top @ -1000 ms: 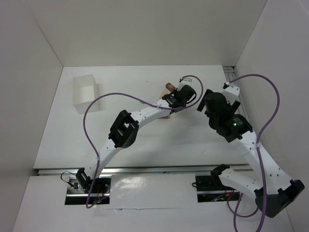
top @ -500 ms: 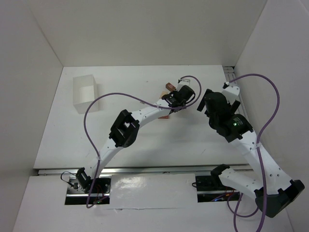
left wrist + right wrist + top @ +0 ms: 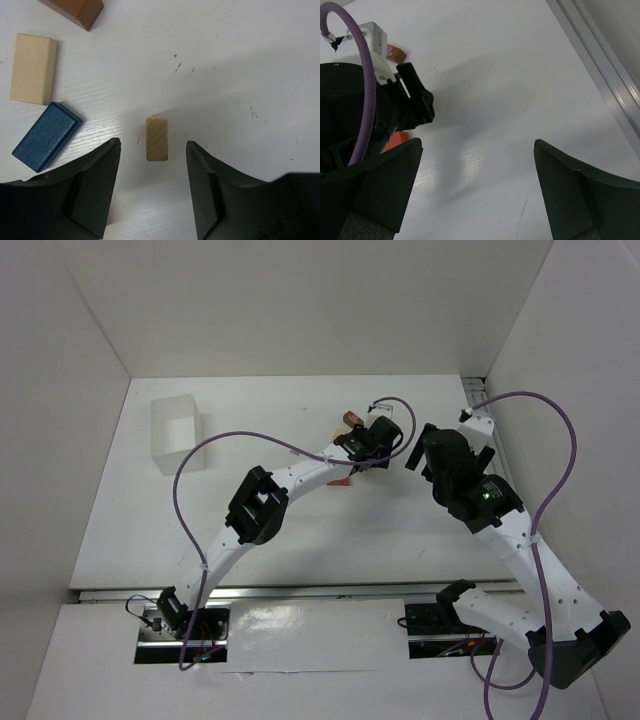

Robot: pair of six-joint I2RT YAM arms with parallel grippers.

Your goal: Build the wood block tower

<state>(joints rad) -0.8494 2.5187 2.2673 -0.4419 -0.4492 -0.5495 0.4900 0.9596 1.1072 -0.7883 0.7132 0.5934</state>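
Table point(image 3: 225, 60): brown block point(image 3: 75, 7) cropped @ top edge.

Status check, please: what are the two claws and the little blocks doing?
Left gripper open, straddling small pale block, no contact. Right gripper open, empty. No stack in view: blue block, larger pale block, brown block lie apart. Nothing blocking.

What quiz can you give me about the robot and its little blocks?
1. Which block shows between the fingers of the left end effector? A blue block, B small pale block, C brown block.
2. True or false: the right end effector grips a block.
3. How many blocks does the left wrist view show?
Key: 1 B. 2 False, the right end effector is open and holds nothing. 3 Five.
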